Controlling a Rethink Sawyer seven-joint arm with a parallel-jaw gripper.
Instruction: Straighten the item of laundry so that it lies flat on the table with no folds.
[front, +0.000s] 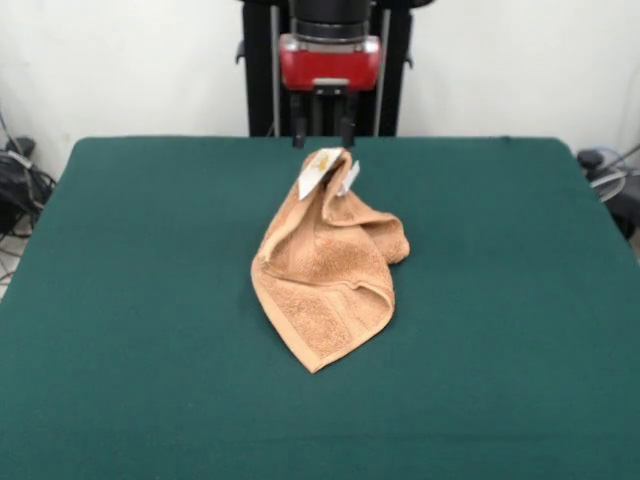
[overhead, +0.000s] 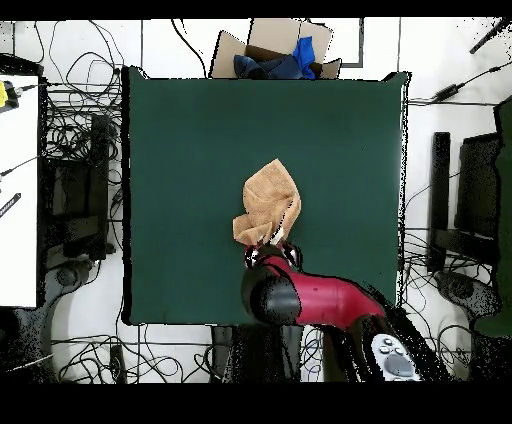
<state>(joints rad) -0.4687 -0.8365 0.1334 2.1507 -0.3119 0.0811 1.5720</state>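
The tan terry towel (front: 325, 275) lies crumpled and folded on the dark green table (front: 130, 300), a little beyond its middle. Its far end rises to a peak with the small white tag (front: 349, 178) hanging from it. My gripper (front: 322, 142) comes down at the table's far side, and its two dark fingers stand on either side of that raised peak, wide open. In the overhead view the towel (overhead: 270, 195) runs from mid-table toward the robot's side, and its near end goes under the gripper (overhead: 272, 246) at the tip of the red arm.
A cardboard box (overhead: 270, 55) with blue cloth stands beyond the table's far edge in the overhead view. Cables and equipment lie on the floor on both sides. Green table (overhead: 180, 150) surface spreads wide around the towel.
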